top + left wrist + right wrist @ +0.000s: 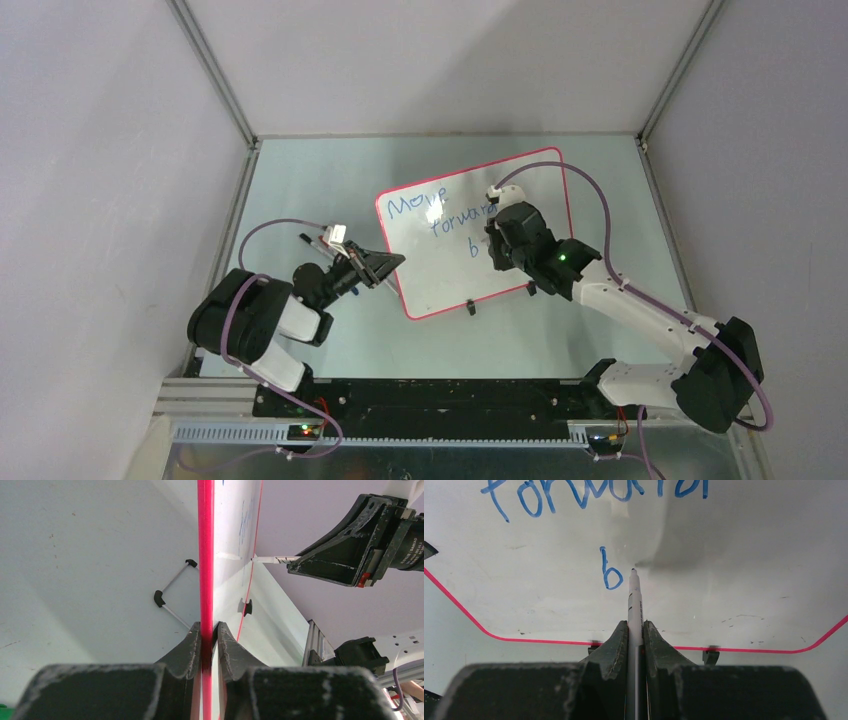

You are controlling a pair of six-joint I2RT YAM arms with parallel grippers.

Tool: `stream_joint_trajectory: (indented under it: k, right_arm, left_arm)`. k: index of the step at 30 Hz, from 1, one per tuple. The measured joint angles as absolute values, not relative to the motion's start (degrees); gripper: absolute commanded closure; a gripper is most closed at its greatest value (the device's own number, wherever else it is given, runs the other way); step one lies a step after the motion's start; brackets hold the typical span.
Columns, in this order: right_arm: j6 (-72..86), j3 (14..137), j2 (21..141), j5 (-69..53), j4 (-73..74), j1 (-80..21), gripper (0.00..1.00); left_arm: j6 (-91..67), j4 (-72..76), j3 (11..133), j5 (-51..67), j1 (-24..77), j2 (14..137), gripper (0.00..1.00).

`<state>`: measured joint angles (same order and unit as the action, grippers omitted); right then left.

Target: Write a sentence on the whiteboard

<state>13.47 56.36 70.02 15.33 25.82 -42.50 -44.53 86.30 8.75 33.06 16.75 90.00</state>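
Observation:
The whiteboard (525, 195) lies tilted on the green table, white with a thin red-pink frame (205, 555). The sentence (440, 215) reads "Move forward b" in blue, and the "b" (611, 571) stands alone on its third line. My left gripper (385, 268) is shut on the whiteboard's left edge; in the left wrist view the frame sits pinched between both fingers of that gripper (210, 627). My right gripper (636, 625) is shut on a grey marker (635, 600). The marker's tip rests on the board just right of the "b". That marker (270, 559) also shows from the side.
Two black clip feet (470, 306) (531, 290) sit on the board's near edge. A thin wire bracket with black ends (172, 587) sits behind the board. Grey enclosure walls ring the table, and an aluminium rail (400, 385) runs along the near edge.

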Motion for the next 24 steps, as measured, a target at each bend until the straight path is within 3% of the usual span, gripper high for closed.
stream_joint_trajectory:
  k: [24]
  right_arm:
    - [13.5,56.4,71.5,15.4,25.8,-41.5,1.0]
  left_arm:
    - [-44.5,86.3,8.8,33.1,16.8,90.0,1.0]
